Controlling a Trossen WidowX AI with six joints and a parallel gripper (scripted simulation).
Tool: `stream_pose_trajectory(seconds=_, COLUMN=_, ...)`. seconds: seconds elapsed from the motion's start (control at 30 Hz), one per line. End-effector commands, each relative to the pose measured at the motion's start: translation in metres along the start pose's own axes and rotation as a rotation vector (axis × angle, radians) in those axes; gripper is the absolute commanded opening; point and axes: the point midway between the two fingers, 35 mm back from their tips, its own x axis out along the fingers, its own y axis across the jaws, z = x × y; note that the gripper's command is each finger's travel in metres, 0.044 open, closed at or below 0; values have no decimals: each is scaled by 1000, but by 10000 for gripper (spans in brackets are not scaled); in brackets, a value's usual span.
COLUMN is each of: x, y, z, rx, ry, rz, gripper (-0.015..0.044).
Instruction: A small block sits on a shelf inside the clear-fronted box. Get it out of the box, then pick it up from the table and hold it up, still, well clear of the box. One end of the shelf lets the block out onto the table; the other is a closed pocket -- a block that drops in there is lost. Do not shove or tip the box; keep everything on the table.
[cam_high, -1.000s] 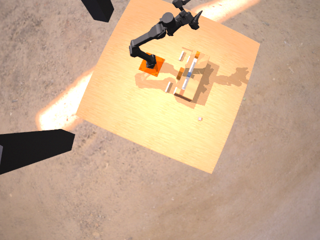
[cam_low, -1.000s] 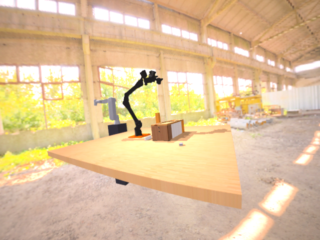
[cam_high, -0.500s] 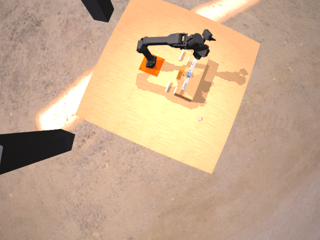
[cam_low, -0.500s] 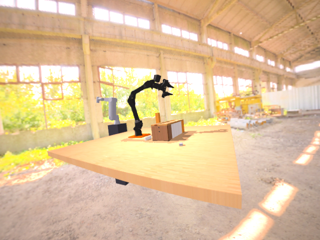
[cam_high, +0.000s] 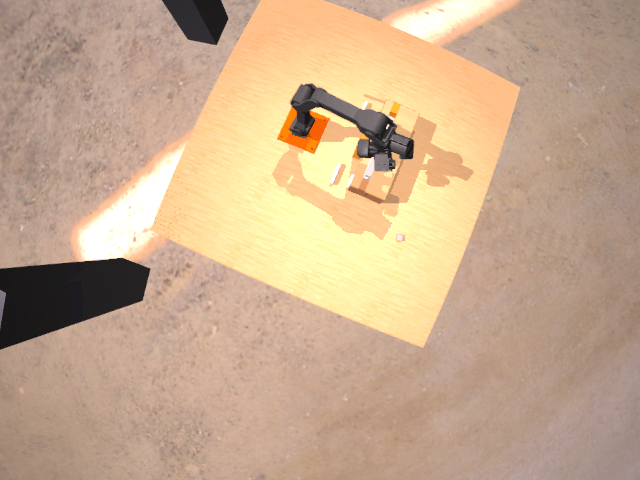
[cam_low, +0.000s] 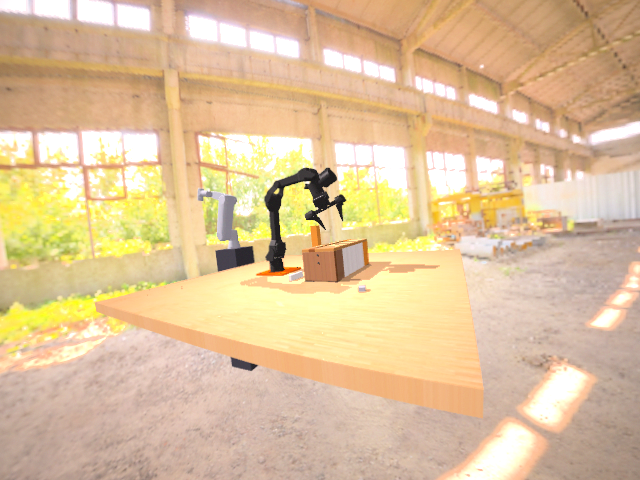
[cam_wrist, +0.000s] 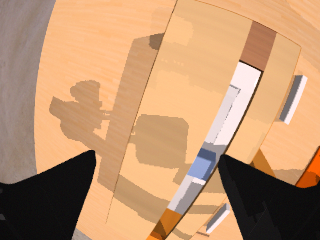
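The box (cam_high: 379, 187) (cam_low: 320, 266) (cam_wrist: 210, 55) stands on the table, with a pale front panel in the exterior view. A long slot runs along its top. In the wrist view a blue block (cam_wrist: 202, 164) shows inside the slot, close to the right fingertip in the picture. The arm hides it in the top view, and the box hides it in the exterior view. My gripper (cam_low: 333, 223) (cam_wrist: 158, 160) is open and empty. It hangs above the box, fingers pointing down and tilted, apart from the box top.
A small pale cube (cam_high: 400, 237) (cam_low: 361, 288) lies on the table (cam_high: 289, 248) (cam_low: 248, 315), beyond the box's brown end. A white bar (cam_high: 336, 174) (cam_low: 296, 276) lies beside the box on the arm's side. An orange post (cam_low: 315, 236) rises behind the box.
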Motion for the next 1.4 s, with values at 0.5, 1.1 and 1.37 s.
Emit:
stream_pose_trajectory(seconds=0.5, x=26, y=-77, z=36, rx=272, ry=-12, rz=-385, gripper=400)
stream_pose_trajectory(seconds=1.1, x=28, y=-67, z=9, rx=273, ry=-9, rz=-384, gripper=400)
stream_pose_trajectory(seconds=1.37, x=29, y=-63, z=-4, rx=273, ry=-8, rz=-384, gripper=400)
